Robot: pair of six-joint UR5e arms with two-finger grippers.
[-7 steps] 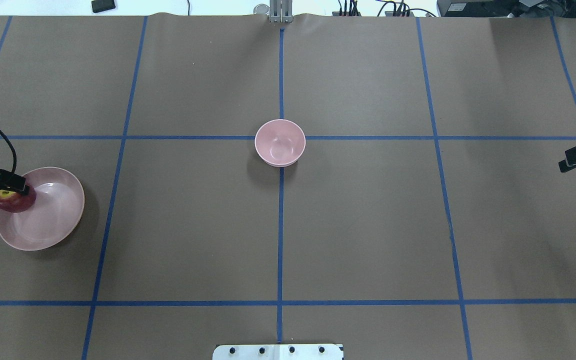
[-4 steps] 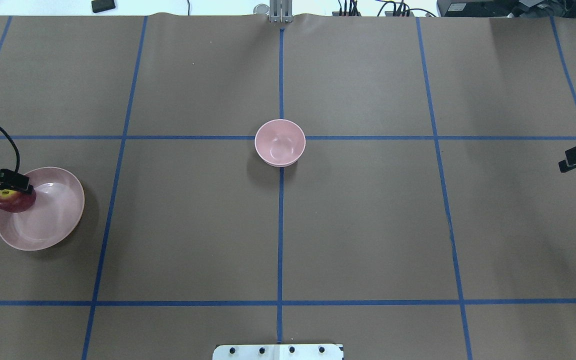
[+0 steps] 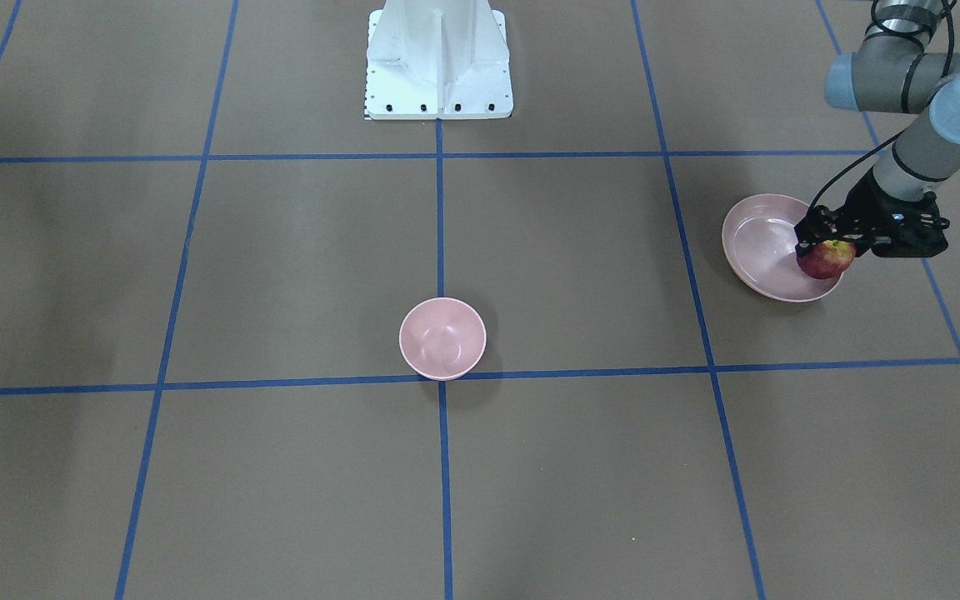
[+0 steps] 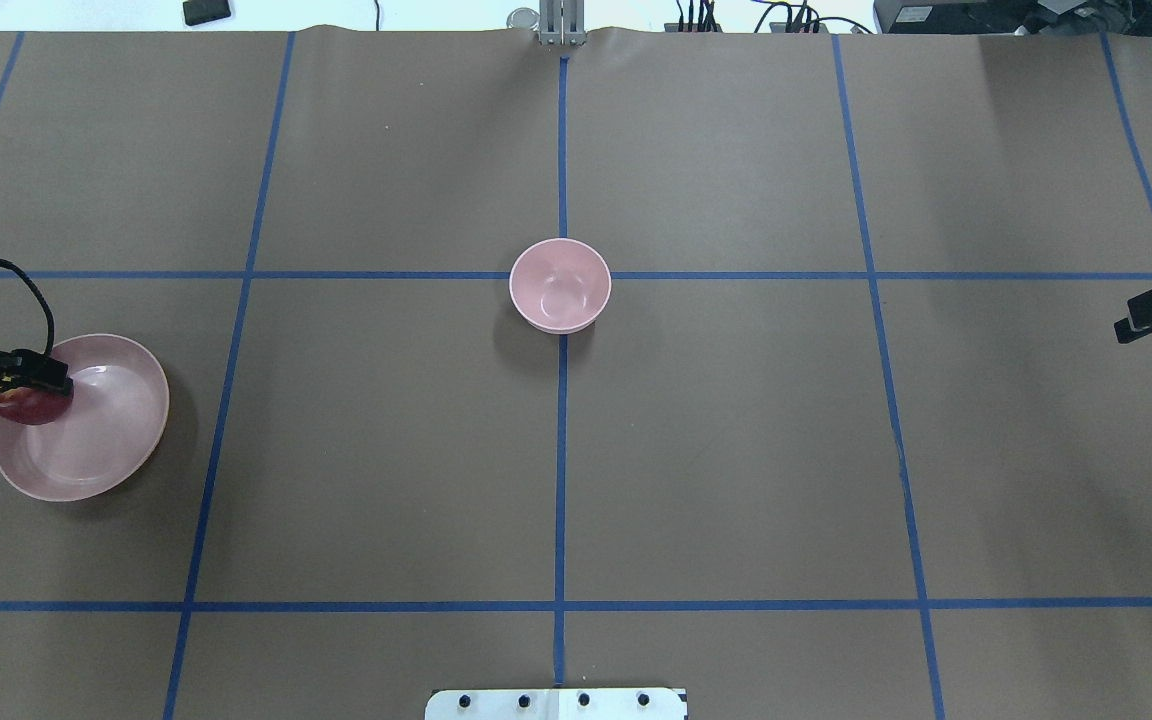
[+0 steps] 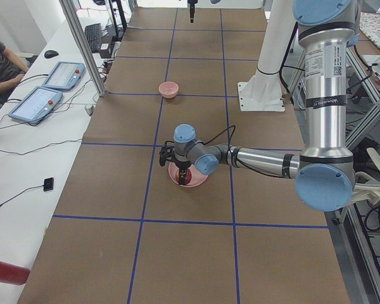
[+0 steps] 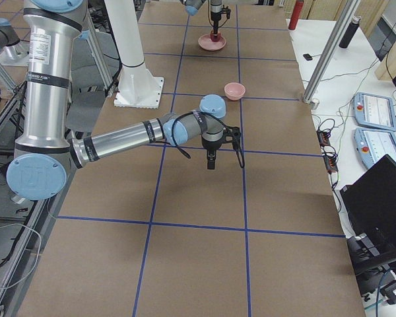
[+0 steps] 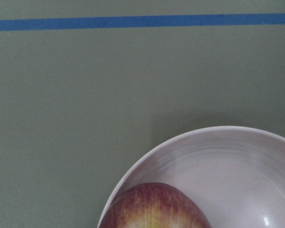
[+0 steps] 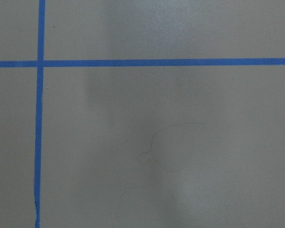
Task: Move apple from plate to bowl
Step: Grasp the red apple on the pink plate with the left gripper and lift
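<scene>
Starting at the far left of the overhead view: the left gripper (image 3: 827,242) hangs right over the apple (image 3: 826,261), pointing straight down. In the front view its jaws sit on either side of the top of the fruit. Honestly can't tell whether they're actually squeezing it or just standing around it; the wrist cam only shows the apple's top at the bottom edge and no fingers at all.

The apple sits on the plate (image 4: 101,430), tucked up against the rim on the outer, left-hand side, not in the middle. The rest of the plate is bare pink. The plate itself is near the left edge of the desk (image 4: 736,450), just left of one of the blue tape lines (image 4: 561,480).

Moving to the centre, the bowl (image 4: 560,290) stands upright right where two tape lines cross, well apart from the plate, with nothing in it. So the apple isn't in the bowl yet.

Over on the far right, the right gripper (image 4: 1131,328) just pokes in from the edge, above bare desk and nowhere near any of the dishes. Its wrist cam sees only brown paper and tape. Its jaws are wide apart.
</scene>
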